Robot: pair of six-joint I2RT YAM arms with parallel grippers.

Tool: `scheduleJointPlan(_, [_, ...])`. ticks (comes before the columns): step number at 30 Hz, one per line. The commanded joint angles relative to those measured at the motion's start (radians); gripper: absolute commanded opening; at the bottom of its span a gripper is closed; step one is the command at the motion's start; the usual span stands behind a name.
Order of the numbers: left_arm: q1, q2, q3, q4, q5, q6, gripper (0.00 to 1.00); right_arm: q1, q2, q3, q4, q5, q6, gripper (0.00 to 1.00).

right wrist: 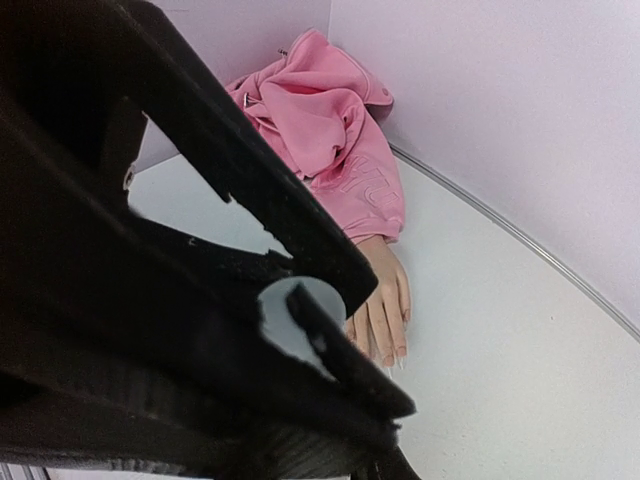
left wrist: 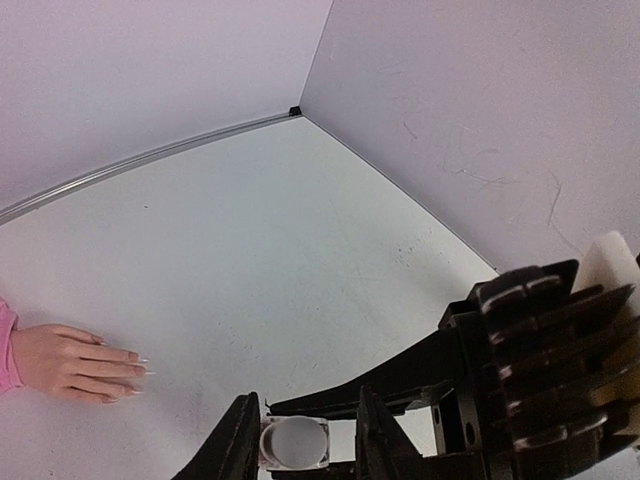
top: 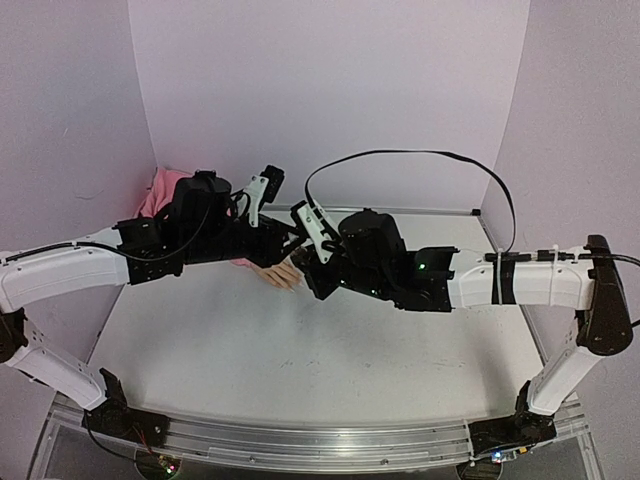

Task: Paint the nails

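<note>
The flesh-coloured mannequin hand [top: 279, 275] lies flat on the table, its pink sleeve [top: 160, 193] running to the back left corner. Its pale nails [left wrist: 136, 374] show at the fingertips [right wrist: 394, 355]. Both grippers meet just above the hand. Between the fingers of my left gripper [left wrist: 305, 442] sits the small polish bottle [left wrist: 293, 444]; it rests against the left finger [left wrist: 238, 440], and a gap separates it from the other. My right gripper [right wrist: 335, 320] is shut on the bottle's white cap [right wrist: 298, 305], close over the mannequin fingers.
Lilac walls close off the back and both sides, with a metal strip [left wrist: 150, 158] along the table's far edge. The bunched pink sleeve [right wrist: 325, 130] fills the back left corner. White tabletop [top: 330, 350] stretches from the hand to the near rail.
</note>
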Motion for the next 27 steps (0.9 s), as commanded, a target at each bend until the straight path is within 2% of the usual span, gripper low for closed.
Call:
scheduleJointPlan(1, [-0.005,-0.027,-0.011,0.043,-0.045,-0.007,0.35,0.007,-0.056,0.023,0.046,0.004,0.017,0.00])
scheduleJointPlan(5, [-0.005,-0.034,-0.015,0.039,-0.068,-0.021,0.36,0.006,-0.062,0.020,0.046,0.007,0.017,0.00])
scheduleJointPlan(13, [-0.006,-0.014,0.001,0.039,-0.013,-0.022,0.23,0.006,-0.068,0.018,0.047,0.003,0.017,0.00])
scheduleJointPlan(17, [-0.005,-0.010,-0.001,0.041,0.057,-0.023,0.10,0.007,-0.080,0.013,0.052,-0.005,0.014,0.00])
scheduleJointPlan(19, [-0.005,-0.011,-0.009,0.041,0.100,-0.016,0.08,0.007,-0.096,0.002,0.065,-0.028,0.000,0.00])
scheduleJointPlan(22, [-0.005,-0.019,-0.028,0.040,0.176,0.017,0.04,0.001,-0.127,-0.010,0.079,-0.094,-0.023,0.00])
scheduleJointPlan(24, [-0.004,-0.031,-0.044,0.039,0.255,0.064,0.01,-0.020,-0.160,-0.022,0.084,-0.206,-0.052,0.00])
scheduleJointPlan(27, [0.001,-0.054,-0.062,0.036,0.523,0.183,0.00,-0.069,-0.229,-0.057,0.100,-0.491,-0.080,0.00])
